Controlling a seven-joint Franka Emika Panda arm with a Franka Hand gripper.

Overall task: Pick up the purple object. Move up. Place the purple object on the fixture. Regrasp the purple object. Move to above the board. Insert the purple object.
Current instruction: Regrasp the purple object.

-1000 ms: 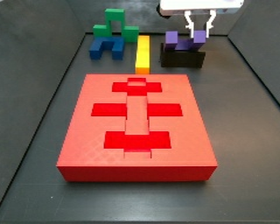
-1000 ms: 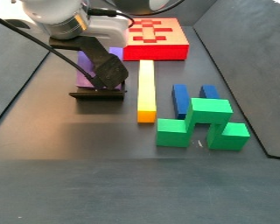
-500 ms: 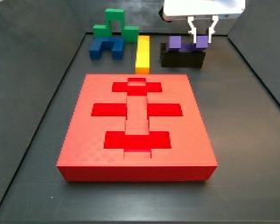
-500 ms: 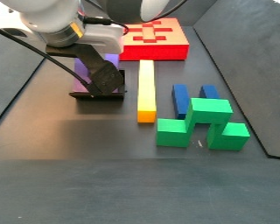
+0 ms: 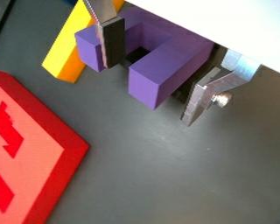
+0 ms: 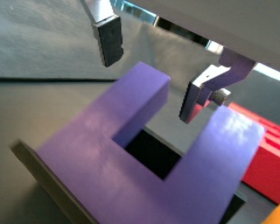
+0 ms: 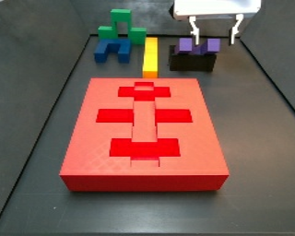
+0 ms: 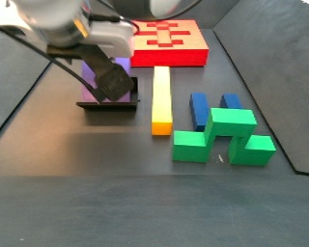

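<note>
Gripper (image 7: 214,35) above object (image 7: 194,44) on fixture (image 7: 194,62)

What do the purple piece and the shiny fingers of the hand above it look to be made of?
The purple object looks like matte plastic: even colour, crisp edges, only a soft sheen. The hand straddles it, open; its fingers look like bare metal, silvery with a screw, faced with dark, perhaps rubber, pads.

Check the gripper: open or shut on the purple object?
Open. In a wrist view the gripper has both fingers spread clear of the purple object, which sits in the fixture.
</note>
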